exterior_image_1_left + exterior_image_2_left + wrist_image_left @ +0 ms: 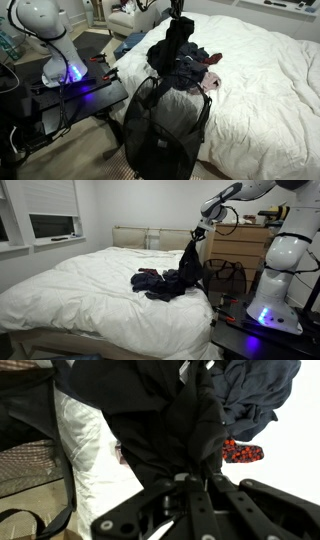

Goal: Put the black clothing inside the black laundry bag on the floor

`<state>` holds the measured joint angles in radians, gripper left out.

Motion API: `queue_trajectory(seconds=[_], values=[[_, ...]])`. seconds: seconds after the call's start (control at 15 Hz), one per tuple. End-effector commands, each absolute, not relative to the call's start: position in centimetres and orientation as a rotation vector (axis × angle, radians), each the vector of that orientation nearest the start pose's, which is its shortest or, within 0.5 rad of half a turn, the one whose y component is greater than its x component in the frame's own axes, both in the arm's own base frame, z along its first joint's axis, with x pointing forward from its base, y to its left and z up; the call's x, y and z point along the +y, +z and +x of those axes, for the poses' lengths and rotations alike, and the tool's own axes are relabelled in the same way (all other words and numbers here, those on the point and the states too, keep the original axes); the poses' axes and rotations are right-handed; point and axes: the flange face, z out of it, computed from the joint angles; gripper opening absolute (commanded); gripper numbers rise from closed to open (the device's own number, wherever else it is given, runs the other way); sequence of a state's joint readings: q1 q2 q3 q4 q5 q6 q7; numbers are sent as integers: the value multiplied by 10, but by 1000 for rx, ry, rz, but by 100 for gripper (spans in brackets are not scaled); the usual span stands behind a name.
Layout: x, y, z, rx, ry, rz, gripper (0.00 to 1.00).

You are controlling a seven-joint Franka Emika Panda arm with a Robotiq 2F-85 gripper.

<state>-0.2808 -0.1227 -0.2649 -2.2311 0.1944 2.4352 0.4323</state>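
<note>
My gripper (196, 235) is shut on the black clothing (189, 265) and holds it up so that it hangs down over the bed's edge. It also shows in an exterior view (178, 35), dangling above a pile of dark clothes (195, 68). In the wrist view the black clothing (170, 420) fills the frame just past my shut fingers (190, 478). The black laundry bag (165, 125) stands open on the floor beside the bed, off to the side of the hanging clothing. It also shows past the bed in an exterior view (228, 277).
A white bed (265, 80) carries the pile of dark clothes (155, 282), with a red patterned item (243, 452) in it. The robot's base (60, 60) stands on a black table (80, 98). A wooden dresser (240, 245) stands behind the bag.
</note>
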Motion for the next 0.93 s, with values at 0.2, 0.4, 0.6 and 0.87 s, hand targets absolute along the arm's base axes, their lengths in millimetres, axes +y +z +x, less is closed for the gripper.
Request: queue_trajectory(seconds=[0.2,0.4,0.6,0.87], values=[[-295,524,430,1693,-896,-2427,1],[-309,548,421,1773,-1065,-2354,1],[-318,574,413,1855,-1158,-2254,1],[-314,602,409,1831,-1035,-2165,1]])
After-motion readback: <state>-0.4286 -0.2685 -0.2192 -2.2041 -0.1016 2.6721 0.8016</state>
